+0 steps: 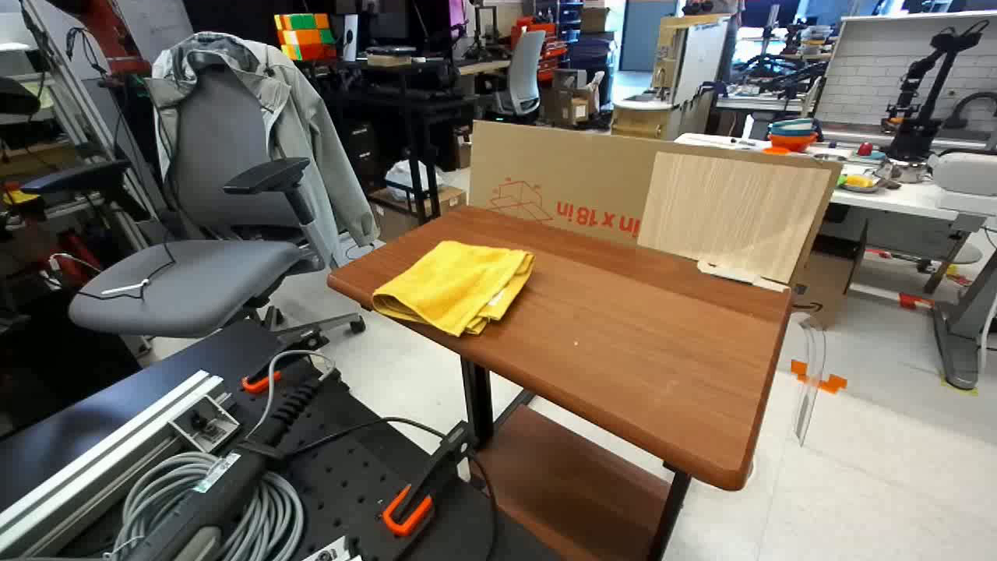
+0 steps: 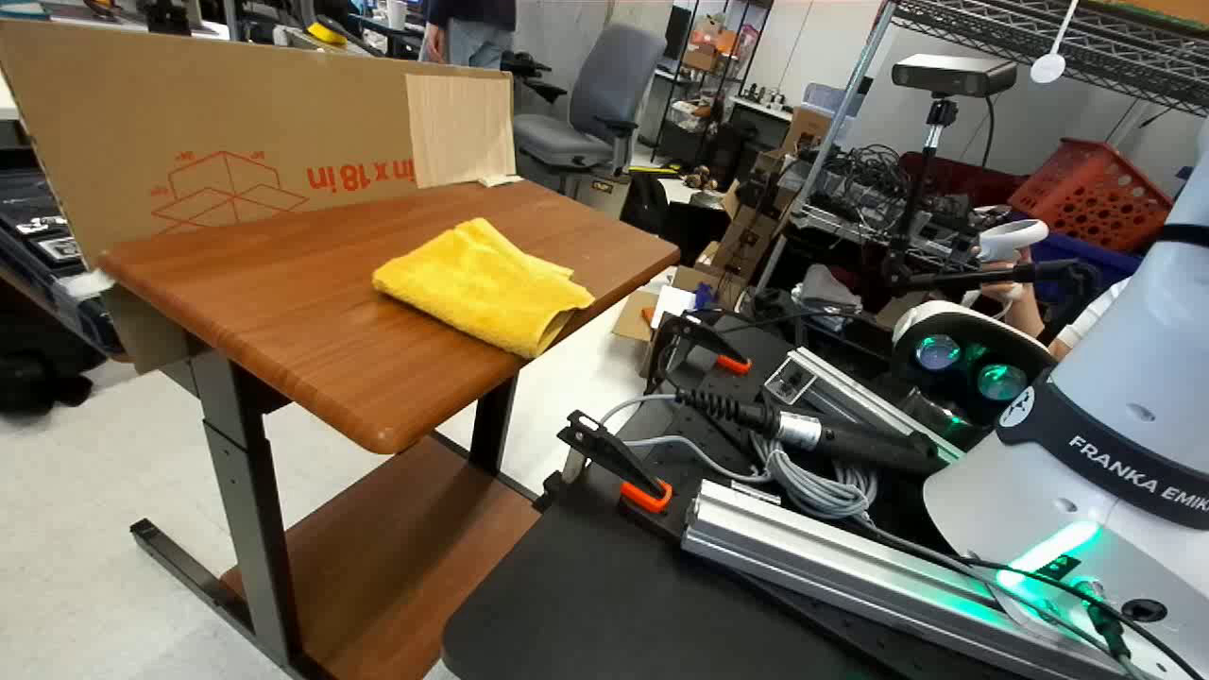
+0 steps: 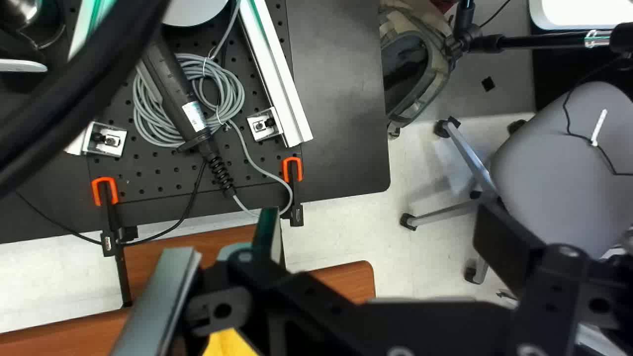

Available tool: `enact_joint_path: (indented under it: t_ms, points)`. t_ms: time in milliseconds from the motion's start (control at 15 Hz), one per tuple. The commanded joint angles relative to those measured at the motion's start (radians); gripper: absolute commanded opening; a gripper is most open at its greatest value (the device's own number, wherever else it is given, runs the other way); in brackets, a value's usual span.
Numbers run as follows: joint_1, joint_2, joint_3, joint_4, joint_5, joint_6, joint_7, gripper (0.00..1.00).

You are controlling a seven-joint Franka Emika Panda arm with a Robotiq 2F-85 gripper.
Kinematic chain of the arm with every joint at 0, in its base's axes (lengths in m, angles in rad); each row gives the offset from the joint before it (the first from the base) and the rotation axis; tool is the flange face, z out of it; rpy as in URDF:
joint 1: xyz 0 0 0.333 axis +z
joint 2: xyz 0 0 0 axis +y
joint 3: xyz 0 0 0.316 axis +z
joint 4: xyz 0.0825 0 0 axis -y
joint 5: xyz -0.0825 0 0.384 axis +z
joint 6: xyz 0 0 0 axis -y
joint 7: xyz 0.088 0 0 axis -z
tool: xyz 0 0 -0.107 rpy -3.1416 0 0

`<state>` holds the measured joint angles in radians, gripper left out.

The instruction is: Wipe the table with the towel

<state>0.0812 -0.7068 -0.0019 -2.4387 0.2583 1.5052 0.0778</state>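
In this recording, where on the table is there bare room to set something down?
The widest bare patch of the table runs from the towel to the end by the panel. A smaller one at the opposite end is bordered by towel and cardboard. The pegboard is crowded with coiled cable, rails and clamps.

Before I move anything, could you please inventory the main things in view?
Towel: 1, yellow, folded on the table.
Table: 1, brown, under the towel.
Bench: 1, black, beside the table.
Cardboard sheet: 1, brown, upright at table edge.
Wood-grain panel: 1, beige, against the cardboard sheet.
Clamps: 2, black and orange, at bench edge.
Aluminium rails: 2, silver, on bench.
Cable coil: 1, grey, on bench.
Jacket: 1, grey, over an office chair.
Robot arm: 1, white, near the rails.
Gripper: 1, black, bottom of wrist view.
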Motion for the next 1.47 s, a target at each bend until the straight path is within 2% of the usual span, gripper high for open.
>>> enact_joint_path:
  t_ms: [0, 733, 800, 933, 1200, 1400]
  points:
    - [-0.025, 0.001, 0.018, 0.002, 0.009, -0.004, -0.012, 1.0]
    - [-0.025, 0.001, 0.018, 0.003, 0.009, -0.004, -0.012, 1.0]
    - [-0.031, 0.007, 0.023, -0.002, 0.008, 0.023, -0.005, 1.0]
    - [-0.064, 0.05, 0.032, -0.015, 0.009, 0.154, 0.025, 1.0]
    - [-0.15, 0.207, -0.019, -0.049, -0.016, 0.511, 0.041, 1.0]
    - [-0.195, 0.333, -0.053, -0.086, 0.007, 0.781, 0.065, 1.0]
